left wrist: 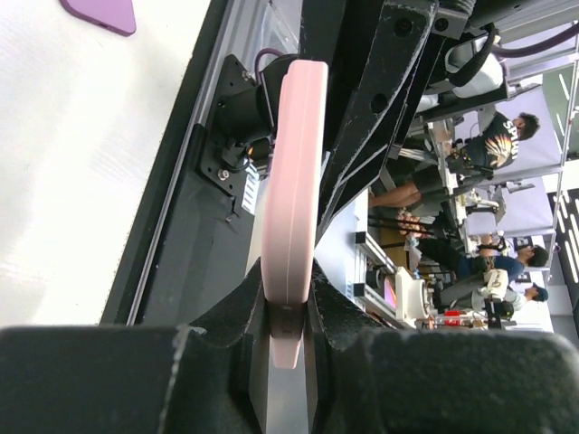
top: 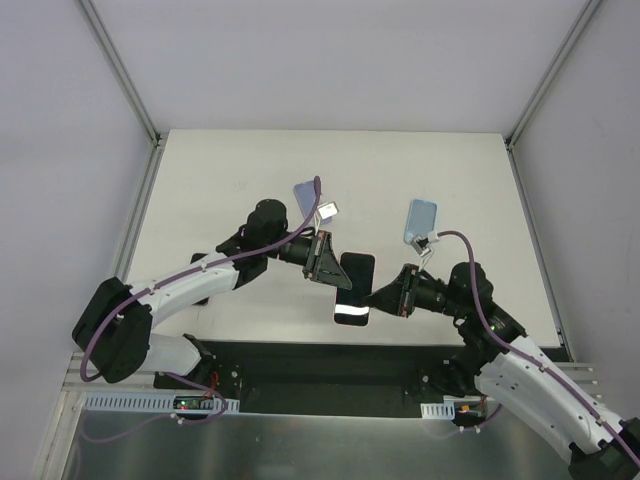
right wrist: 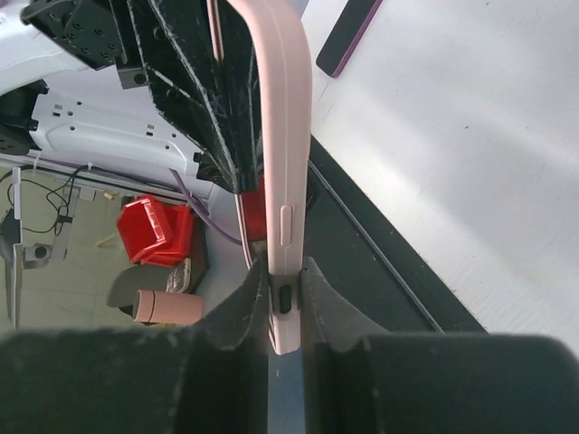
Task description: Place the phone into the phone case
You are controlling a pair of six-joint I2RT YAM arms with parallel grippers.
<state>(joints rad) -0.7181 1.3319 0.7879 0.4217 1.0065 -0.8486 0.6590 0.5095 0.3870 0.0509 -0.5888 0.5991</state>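
Top external: left gripper (top: 322, 262) and right gripper (top: 385, 297) clench the phone case (left wrist: 294, 199) (phone (top: 354, 285) apparently inside). Seating step, I judge; next, press the corners home.

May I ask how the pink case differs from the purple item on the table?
The left end effector and right end effector clamp the pink case; nothing touches the purple item. The pink case is held above the table; the purple item lies on it. Both have rounded corners.

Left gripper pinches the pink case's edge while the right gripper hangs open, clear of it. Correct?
No: the right gripper is shut on the pink case too, as the right wrist view shows. The left gripper does pinch its edge.
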